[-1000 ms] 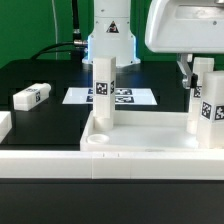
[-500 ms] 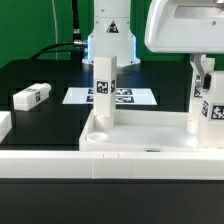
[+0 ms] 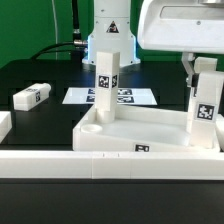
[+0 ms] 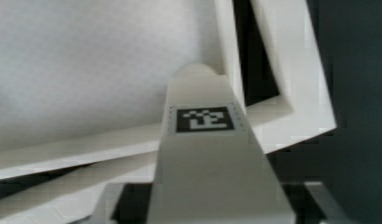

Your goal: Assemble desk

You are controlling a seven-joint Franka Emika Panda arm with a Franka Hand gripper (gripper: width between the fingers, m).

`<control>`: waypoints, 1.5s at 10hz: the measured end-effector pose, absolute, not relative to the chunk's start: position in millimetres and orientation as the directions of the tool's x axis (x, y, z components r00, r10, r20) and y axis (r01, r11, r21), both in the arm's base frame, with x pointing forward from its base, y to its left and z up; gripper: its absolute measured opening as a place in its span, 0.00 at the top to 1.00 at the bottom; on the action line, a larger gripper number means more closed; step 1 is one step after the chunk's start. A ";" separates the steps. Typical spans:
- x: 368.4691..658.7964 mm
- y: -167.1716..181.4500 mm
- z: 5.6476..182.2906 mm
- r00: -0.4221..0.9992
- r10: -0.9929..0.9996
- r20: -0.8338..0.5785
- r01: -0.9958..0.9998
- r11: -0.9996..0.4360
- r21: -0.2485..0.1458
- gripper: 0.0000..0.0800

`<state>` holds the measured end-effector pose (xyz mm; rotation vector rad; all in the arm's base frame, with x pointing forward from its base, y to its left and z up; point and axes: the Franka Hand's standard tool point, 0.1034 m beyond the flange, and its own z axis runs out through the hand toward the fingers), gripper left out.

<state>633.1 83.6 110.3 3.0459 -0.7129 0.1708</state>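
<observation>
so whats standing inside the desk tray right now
Three upright tagged legs stand in the tray: one at its far-left corner in the exterior view, one on the right under the gripper, and one behind that leg. The far-left one's foot is visible.

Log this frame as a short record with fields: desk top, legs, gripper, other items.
desk top: white rimmed tray, turned at an angle behind the long rail
legs upright on it: three, middle leg and two at the right, one behind the other
loose leg: lying on the table, exterior view's left
gripper: at the front right leg's top; grip unclear
marker board: flat behind the tray
</observation>
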 end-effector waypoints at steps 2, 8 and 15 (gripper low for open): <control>632.3 74.4 110.2 0.831 -0.546 0.108 -0.547 -0.837 -0.022 0.64; 631.3 62.1 109.9 0.760 -0.640 0.108 -0.643 -0.766 -0.018 0.25; 585.4 -11.6 161.6 0.851 -0.515 0.102 -0.512 -0.857 -0.056 0.19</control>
